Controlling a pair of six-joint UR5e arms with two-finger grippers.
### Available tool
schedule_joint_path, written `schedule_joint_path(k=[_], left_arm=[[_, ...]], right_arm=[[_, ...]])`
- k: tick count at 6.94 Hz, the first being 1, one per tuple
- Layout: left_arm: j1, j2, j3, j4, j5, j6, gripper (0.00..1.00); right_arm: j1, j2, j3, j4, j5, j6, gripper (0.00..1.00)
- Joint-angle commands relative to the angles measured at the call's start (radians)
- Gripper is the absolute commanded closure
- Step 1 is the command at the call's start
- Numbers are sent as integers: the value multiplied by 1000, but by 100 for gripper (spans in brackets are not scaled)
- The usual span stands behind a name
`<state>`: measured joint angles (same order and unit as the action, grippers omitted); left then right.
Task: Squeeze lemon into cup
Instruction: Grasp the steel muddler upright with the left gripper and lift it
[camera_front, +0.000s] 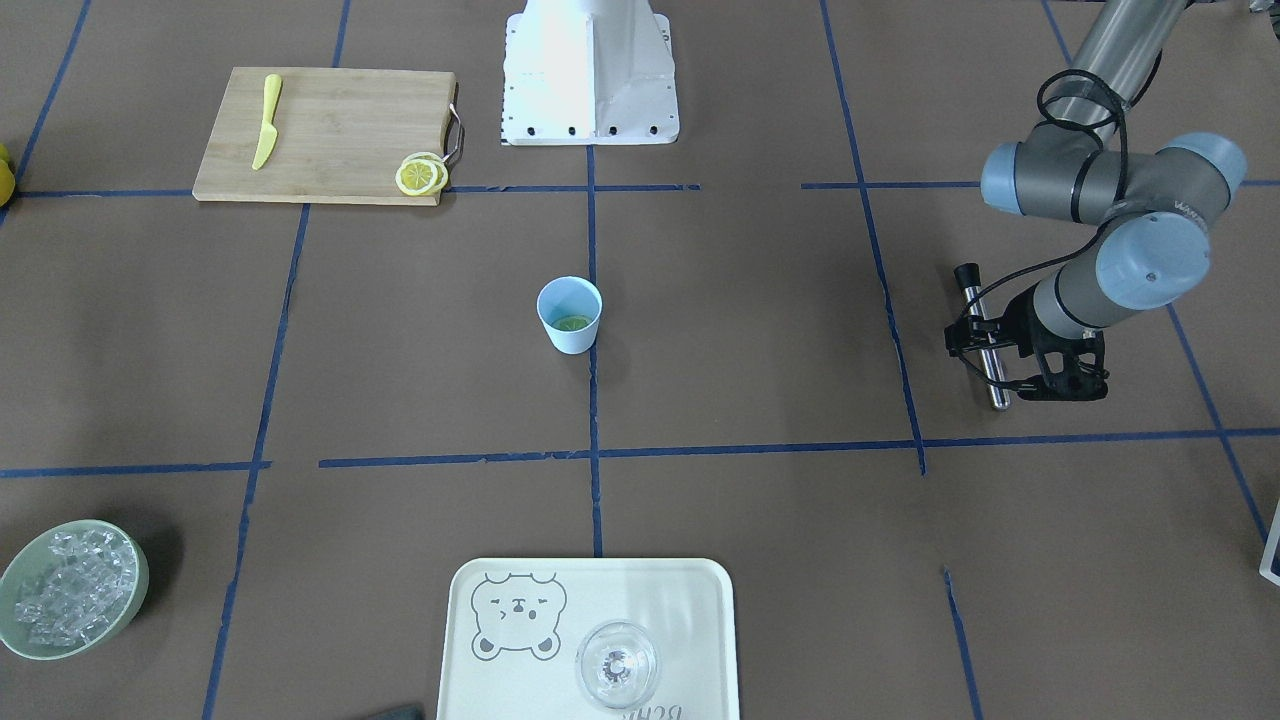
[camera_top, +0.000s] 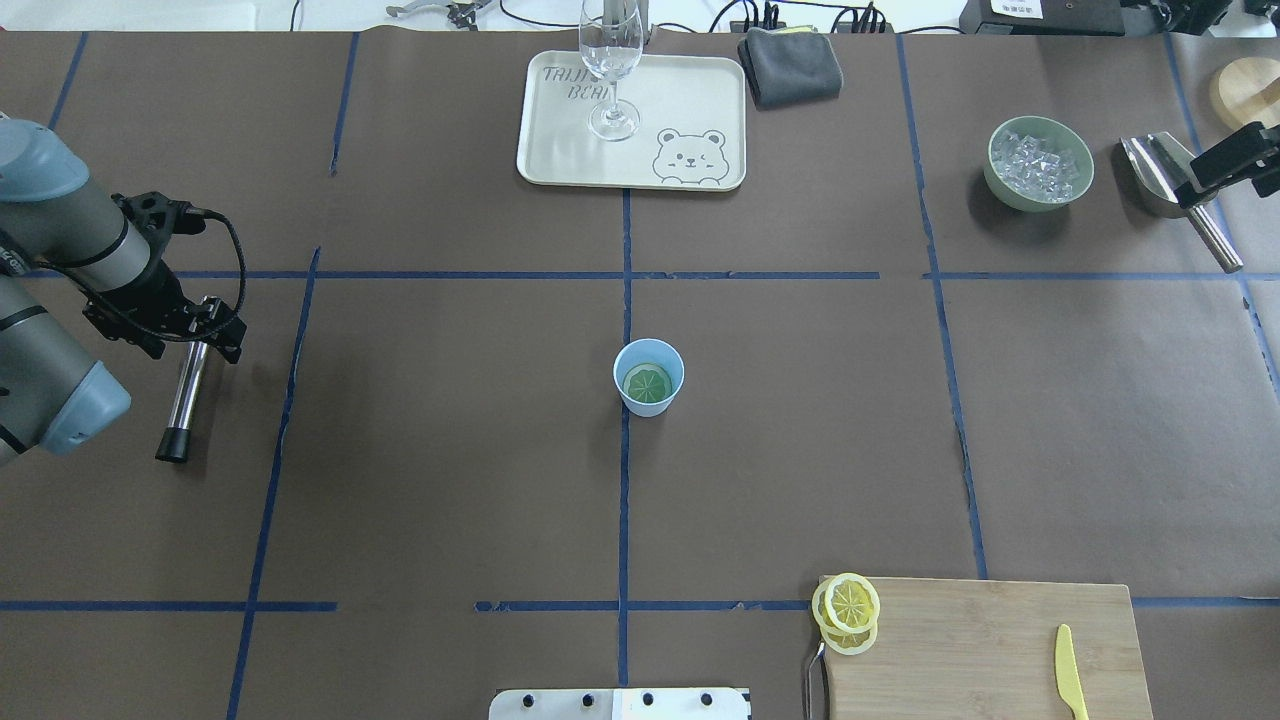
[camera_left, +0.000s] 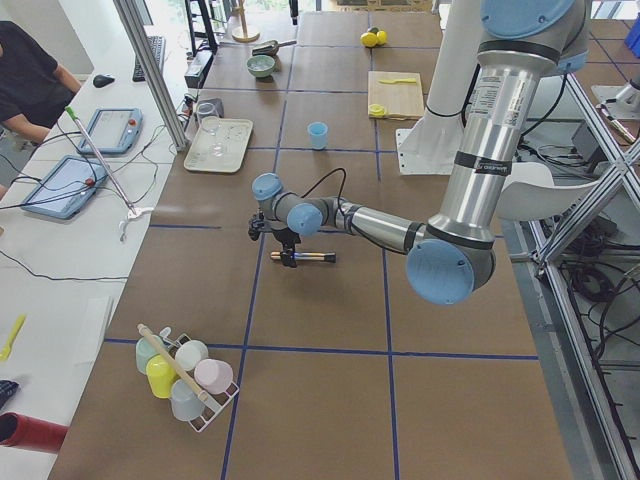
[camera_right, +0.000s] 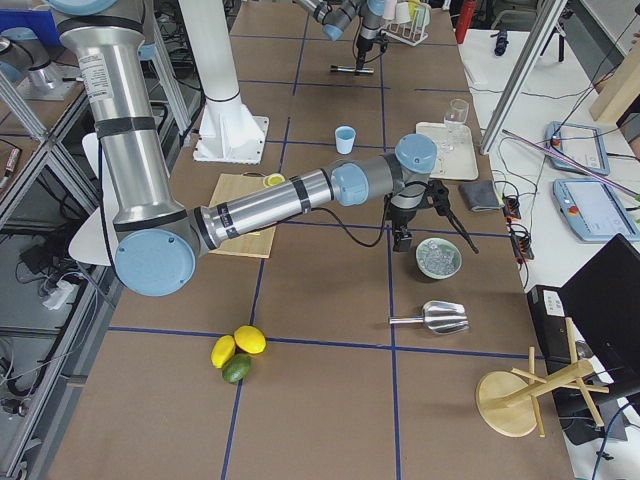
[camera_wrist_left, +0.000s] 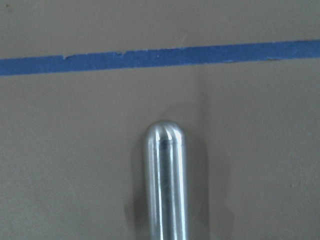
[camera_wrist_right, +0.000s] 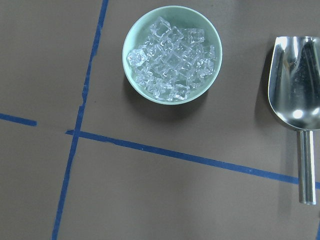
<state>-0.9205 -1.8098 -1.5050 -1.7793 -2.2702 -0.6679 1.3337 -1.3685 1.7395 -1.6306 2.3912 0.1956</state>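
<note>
Thin yellow lemon slice (camera_top: 647, 382) lies inside the small light-blue cup (camera_top: 650, 405), well apart from the nearer left gripper (camera_top: 200, 328), open over a steel rod (camera_top: 183, 400); the right gripper (camera_top: 1215, 170) jaws are unreadable.

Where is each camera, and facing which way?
Front-facing: across the table, facing the robot's base; left arm at right.
Overhead: behind the robot, looking forward; left arm at left edge.
Exterior left: table end, left arm near.
Exterior right: opposite end, right arm near.
Left wrist: down on a metal rod; no body.
Right wrist: down on ice bowl, scoop; no body.
Front-facing and overhead share the cup.
</note>
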Motion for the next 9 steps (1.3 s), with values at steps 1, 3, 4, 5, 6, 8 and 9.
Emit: schedule_joint_path(k=[1,3,4,5,6,8,9], left_arm=[[0,4,6,-6,0,7,8],[0,3,15,-9,0,10,22],[0,4,16,-9,0,10,36],[0,4,16,-9,0,10,54],[-1,7,9,-8,1,8,72],[-5,9,-6,0,3,8,100],[-11,9,-20,1,5,8,100]], right_arm=[[1,0,2,0,0,1,0],[1,2,5,0,0,2,0],[1,2,5,0,0,2,0],[1,2,6,0,0,2,0],[1,2,8,0,0,2,0],[1,2,8,0,2,4,0],[1,2,8,0,2,4,0]])
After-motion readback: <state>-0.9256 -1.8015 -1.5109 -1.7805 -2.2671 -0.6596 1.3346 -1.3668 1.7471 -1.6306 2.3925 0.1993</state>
